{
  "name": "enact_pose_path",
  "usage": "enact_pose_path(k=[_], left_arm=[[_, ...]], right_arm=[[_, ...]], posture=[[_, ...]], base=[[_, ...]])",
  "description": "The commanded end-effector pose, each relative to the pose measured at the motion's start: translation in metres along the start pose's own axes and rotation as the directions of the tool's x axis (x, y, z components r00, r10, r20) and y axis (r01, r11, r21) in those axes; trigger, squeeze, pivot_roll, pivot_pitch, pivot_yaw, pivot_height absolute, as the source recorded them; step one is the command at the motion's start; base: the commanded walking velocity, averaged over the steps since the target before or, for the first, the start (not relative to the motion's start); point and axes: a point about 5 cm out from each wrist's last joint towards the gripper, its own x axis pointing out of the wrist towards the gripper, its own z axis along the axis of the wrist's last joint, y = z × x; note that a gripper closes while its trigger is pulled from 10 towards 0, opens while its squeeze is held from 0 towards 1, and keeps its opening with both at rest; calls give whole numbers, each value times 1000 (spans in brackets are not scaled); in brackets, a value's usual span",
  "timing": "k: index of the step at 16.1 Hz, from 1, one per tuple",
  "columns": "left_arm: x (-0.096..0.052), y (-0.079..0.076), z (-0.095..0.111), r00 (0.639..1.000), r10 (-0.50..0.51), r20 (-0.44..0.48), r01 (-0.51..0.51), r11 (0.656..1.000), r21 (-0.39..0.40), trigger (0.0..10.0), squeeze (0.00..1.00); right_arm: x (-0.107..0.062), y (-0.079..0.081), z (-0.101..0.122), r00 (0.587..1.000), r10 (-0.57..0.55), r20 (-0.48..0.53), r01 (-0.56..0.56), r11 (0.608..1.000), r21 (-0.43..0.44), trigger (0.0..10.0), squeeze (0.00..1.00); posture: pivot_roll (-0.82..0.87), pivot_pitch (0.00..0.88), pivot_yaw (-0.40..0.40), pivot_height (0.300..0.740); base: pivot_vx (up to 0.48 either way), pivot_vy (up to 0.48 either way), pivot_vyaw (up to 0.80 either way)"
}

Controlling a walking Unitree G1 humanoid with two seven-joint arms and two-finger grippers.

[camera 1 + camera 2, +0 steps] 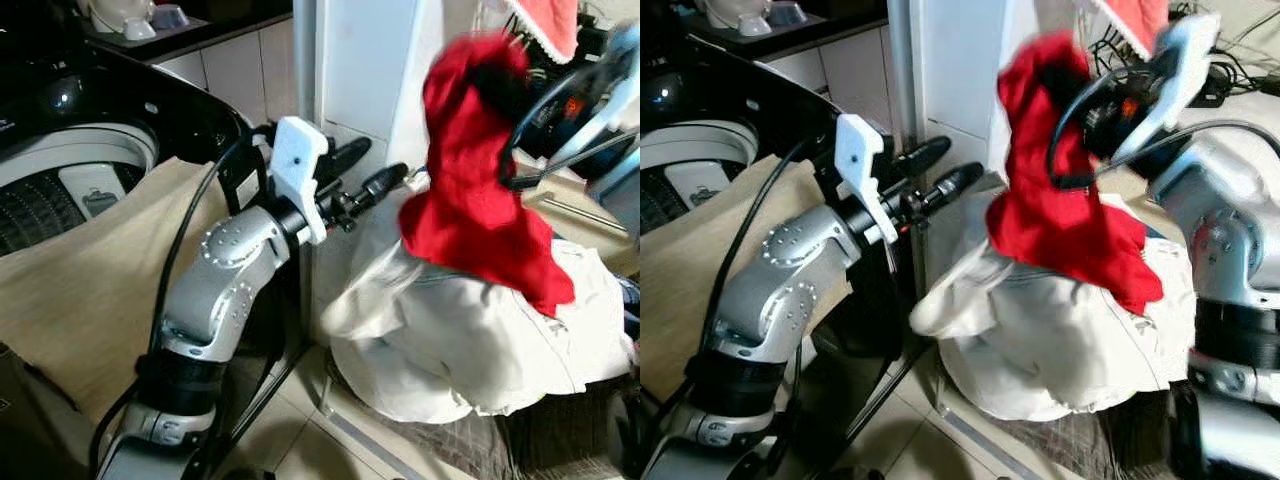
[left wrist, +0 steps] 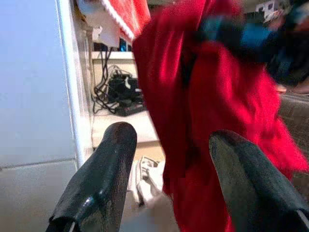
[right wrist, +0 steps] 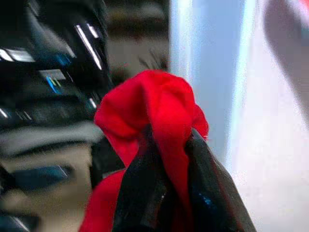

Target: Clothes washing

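Note:
A red garment (image 1: pixel 480 200) hangs in the air above a heap of white laundry (image 1: pixel 470 330). My right gripper (image 3: pixel 166 145) is shut on the top of the red garment (image 3: pixel 149 106), with cloth bunched between its black fingers (image 3: pixel 140 193). My left gripper (image 1: pixel 368 170) is open and held level just left of the red garment (image 2: pixel 217 121), not touching it; its two fingers (image 2: pixel 101 179) stand wide apart. At my left is a black top-loading washing machine (image 1: pixel 60 90) with its round opening (image 1: pixel 70 180) showing, and a beige cloth (image 1: pixel 90 280) draped over its front.
The white laundry sits on a dark wood-grained surface beside the tiled floor. A white pillar or door frame (image 1: pixel 360 60) stands between washer and laundry. Cables and a power strip (image 2: pixel 116 92) lie behind. Another red cloth (image 1: pixel 550 25) with white trim hangs at upper right.

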Motion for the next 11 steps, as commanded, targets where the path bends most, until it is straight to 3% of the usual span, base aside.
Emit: enact_pose_path(k=[1,2,4,5,6,7,11], left_arm=[[0,-3,-6,1000,-11,-29,12,1000,17,10000,0],[-1,-5,-11,999,-16,-43,17,1000,23,10000,0],[0,-7,-11,999,-18,-39,18,1000,11,10000,0],[4,-13,-10,998,-54,-17,53,996,-72,10000,0],[7,-15,-9,998,-59,-11,57,993,-104,10000,24],[11,-19,-9,997,-80,7,80,985,-153,10000,1000],[28,-33,-24,995,-88,-39,80,981,-177,10000,1000]], right_arm=[[-3,-4,-13,996,-41,-82,38,999,-31,0,0],[-9,-8,-24,989,-95,-115,97,995,10,0,0],[-16,-5,-28,990,-101,-95,109,990,88,0,0],[-15,3,-22,997,-64,-51,70,990,124,0,0],[-13,6,-19,999,-47,-28,51,989,142,0,0],[-10,12,-14,1000,-24,8,22,986,167,0,0],[1,31,4,992,48,113,-73,970,234,0,0]], posture=[[-89,0,18,740],[-89,0,18,740],[-88,0,23,740],[-89,0,25,740],[-90,0,27,740],[-92,0,28,740],[-95,0,30,740]], base=[[0,0,0],[0,0,0],[0,0,0],[0,0,0],[0,0,0],[0,0,0],[0,0,0]])
